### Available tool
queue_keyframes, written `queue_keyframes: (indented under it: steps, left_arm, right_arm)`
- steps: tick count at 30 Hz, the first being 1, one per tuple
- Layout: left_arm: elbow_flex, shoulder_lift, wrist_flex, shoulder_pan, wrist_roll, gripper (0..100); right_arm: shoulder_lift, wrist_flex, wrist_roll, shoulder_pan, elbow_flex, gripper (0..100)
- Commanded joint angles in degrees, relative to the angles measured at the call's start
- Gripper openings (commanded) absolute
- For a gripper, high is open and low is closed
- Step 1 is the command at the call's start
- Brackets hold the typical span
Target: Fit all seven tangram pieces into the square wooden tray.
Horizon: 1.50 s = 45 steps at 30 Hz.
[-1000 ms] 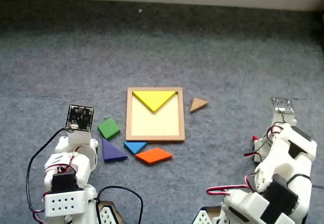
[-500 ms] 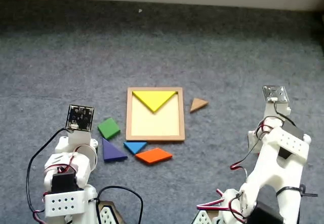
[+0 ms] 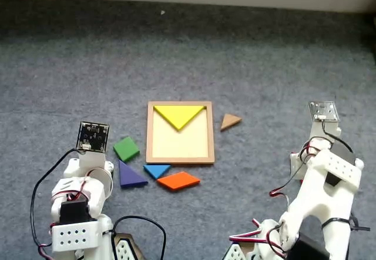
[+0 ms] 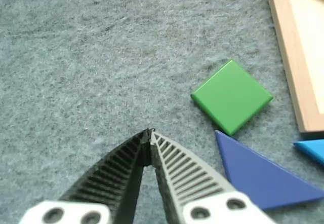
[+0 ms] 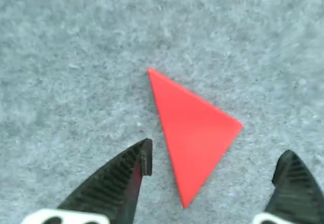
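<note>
Since the right gripper (image 5: pixel 217 158) stands wide open over the red triangle (image 5: pixel 192 133), one finger beside an edge and the other past a corner, the first risk is a bad grip: the piece lies thin and flat on the soft carpet (image 3: pixel 88 66), so the fingers may slide over it or push it away instead of lifting it. At the lower left of the high view the left gripper (image 4: pixel 150 133) is closed on nothing, near the green square (image 4: pixel 232 96); going down like this, it could only shove the square. Farther up, the tray (image 3: pixel 151 133) sits in the middle of the frame with just the yellow triangle (image 3: pixel 178 116) inside, along its upper edge. A piece dropped tilted could rest on the tray's border or knock the yellow one out of place.
</note>
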Motion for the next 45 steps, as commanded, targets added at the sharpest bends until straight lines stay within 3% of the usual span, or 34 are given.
queue_keyframes:
  steps: [1, 10, 19, 26, 37, 45]
  left_arm:
    - [-0.4, -0.48, -0.53, -0.84, 0.44, 4]
    - [-0.4, -0.48, -0.53, -0.92, 0.44, 4]
    - [-0.4, -0.48, -0.53, -0.92, 0.44, 4]
    - [-0.4, -0.48, -0.53, -0.92, 0.44, 4]
    - [-0.4, -0.48, -0.53, -0.84, 0.44, 4]
    - [-0.4, -0.48, -0.53, -0.84, 0.44, 4]
  right_arm:
    - [4.35, -0.04, -0.35, 0.75, -0.84, 36.4]
    - [21.41, 0.22, 3.25, 1.27, -12.97, 36.4]
    - [28.35, 0.31, 3.34, 0.84, -19.47, 36.3]
    - [31.96, 0.31, 3.34, 0.75, -19.74, 22.0]
    - [27.47, 0.31, 7.47, 1.1, -19.38, 9.7]
    - [17.98, 1.54, 7.56, -0.31, -14.81, 9.0]
